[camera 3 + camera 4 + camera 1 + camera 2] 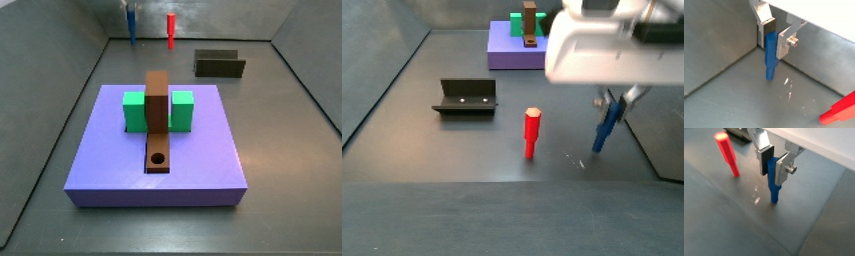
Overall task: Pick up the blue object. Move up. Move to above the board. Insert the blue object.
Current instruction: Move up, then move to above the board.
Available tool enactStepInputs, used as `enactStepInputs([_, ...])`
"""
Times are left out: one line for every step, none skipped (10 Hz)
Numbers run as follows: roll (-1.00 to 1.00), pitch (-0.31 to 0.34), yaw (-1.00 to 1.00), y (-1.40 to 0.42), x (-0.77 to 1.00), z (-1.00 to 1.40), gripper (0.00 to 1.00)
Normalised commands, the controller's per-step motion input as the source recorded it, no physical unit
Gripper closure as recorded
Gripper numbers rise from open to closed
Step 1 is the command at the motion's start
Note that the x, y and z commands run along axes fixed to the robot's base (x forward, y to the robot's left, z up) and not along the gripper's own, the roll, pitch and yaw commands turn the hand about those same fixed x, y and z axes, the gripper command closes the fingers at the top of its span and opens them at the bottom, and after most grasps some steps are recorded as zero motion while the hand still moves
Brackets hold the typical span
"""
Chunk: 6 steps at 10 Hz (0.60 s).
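Note:
The blue object is a thin blue peg that hangs upright between my fingers, its lower end above the grey floor. It shows in both wrist views and both side views. My gripper is shut on its upper part, with the pads pressed on both sides. The board is a brown plank lying over the green block on the purple slab. It has a round hole near each end. It is far from the gripper.
A red peg stands upright on the floor close beside the blue one. The dark fixture stands between the pegs and the slab. Grey walls close in the floor near the gripper.

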Motion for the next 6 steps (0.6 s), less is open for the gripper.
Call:
enactStepInputs([0.02, 0.007, 0.03, -0.02, -0.1, 0.66, 1.0])
enactStepInputs([0.07, -0.008, 0.02, -0.01, -0.07, 0.35, 1.0])
enactStepInputs([0.0, 0.0, 0.0, 0.0, 0.0, 1.4, 1.0])
enactStepInputs([-0.04, 0.028, 0.0, 0.0, -0.01, 1.4, 1.0])
enactStepInputs([0.0, 0.033, 0.0, -0.01, -0.05, 1.4, 1.0])
enactStepInputs([0.02, 0.018, 0.0, -0.01, -0.03, 1.4, 1.0])
